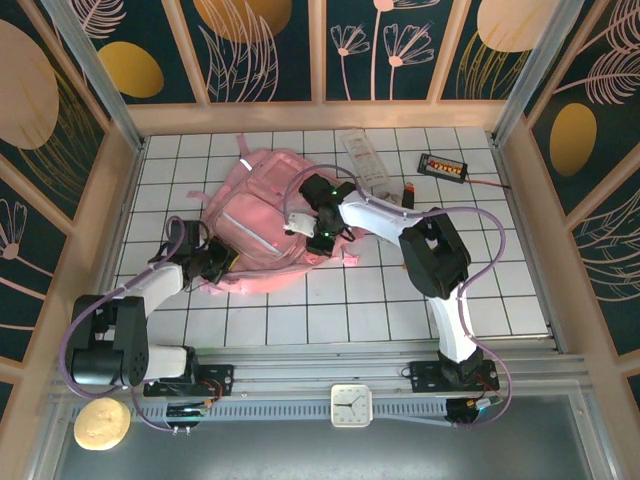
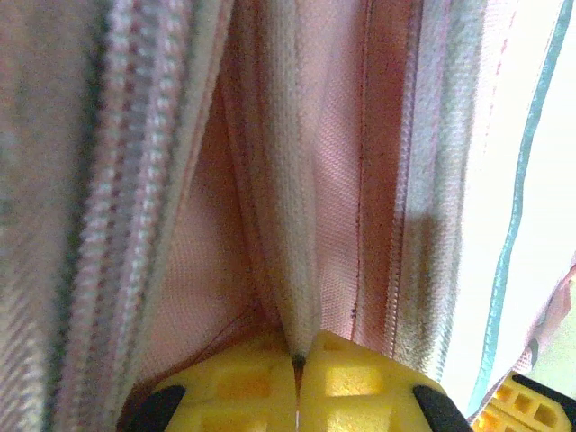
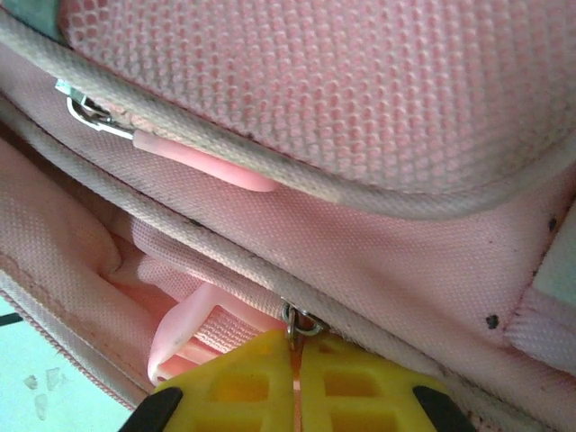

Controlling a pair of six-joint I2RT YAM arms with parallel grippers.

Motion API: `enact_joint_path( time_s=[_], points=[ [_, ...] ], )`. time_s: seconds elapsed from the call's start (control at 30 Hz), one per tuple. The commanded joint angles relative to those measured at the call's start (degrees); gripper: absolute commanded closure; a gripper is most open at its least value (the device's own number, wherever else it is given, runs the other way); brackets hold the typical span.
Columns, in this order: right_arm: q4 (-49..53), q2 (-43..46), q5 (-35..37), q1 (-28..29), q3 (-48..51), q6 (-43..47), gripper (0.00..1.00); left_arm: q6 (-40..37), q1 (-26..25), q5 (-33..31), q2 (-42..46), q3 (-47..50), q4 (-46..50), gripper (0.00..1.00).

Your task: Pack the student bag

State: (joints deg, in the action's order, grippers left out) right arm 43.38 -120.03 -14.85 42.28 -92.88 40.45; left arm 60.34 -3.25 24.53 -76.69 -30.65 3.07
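I work in a robot test booth: I'm bolted to a metal rail (image 1: 320,380) at the edge of a white gridded table (image 1: 330,320), boxed in by wood-framed panels (image 1: 265,50) of dark flowered wallpaper.

We count one student bag (image 1: 255,225), lying toward the far left. There are two arms, the left arm (image 1: 150,290) and the right arm (image 1: 430,250). At the far right we count one clear case (image 1: 368,160) and one black device (image 1: 443,166). At the near edge we count one clock (image 1: 351,404) and one round beige disc (image 1: 101,424).
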Motion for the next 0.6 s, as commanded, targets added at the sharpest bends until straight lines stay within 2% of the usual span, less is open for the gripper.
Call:
enact_joint_path(
  time_s=[0.0,0.13,0.23,0.47,0.57],
  points=[
    [2.05,-1.38,-9.84,-0.68,1.34,-2.97,0.88,1.49,-0.18,0.69,1.43,1.12,-2.57,1.0],
    [1.91,-0.7,-13.48,-3.26,3.41,-4.15,0.76,1.3,-0.18,0.34,2.05,1.39,-2.13,1.0],
    [0.96,0.39,-15.97,-5.49,5.52,-4.36,0.7,1.19,-0.18,0.25,2.19,1.54,-2.02,1.0],
    [0.49,0.41,-24.95,-10.52,5.64,-8.64,0.63,1.59,-0.18,-0.19,3.03,2.08,-1.93,1.0],
    [0.24,-0.45,-26.82,-10.64,4.82,-10.58,0.63,1.91,-0.18,-0.44,3.56,2.39,-1.93,1.0]
  ],
)
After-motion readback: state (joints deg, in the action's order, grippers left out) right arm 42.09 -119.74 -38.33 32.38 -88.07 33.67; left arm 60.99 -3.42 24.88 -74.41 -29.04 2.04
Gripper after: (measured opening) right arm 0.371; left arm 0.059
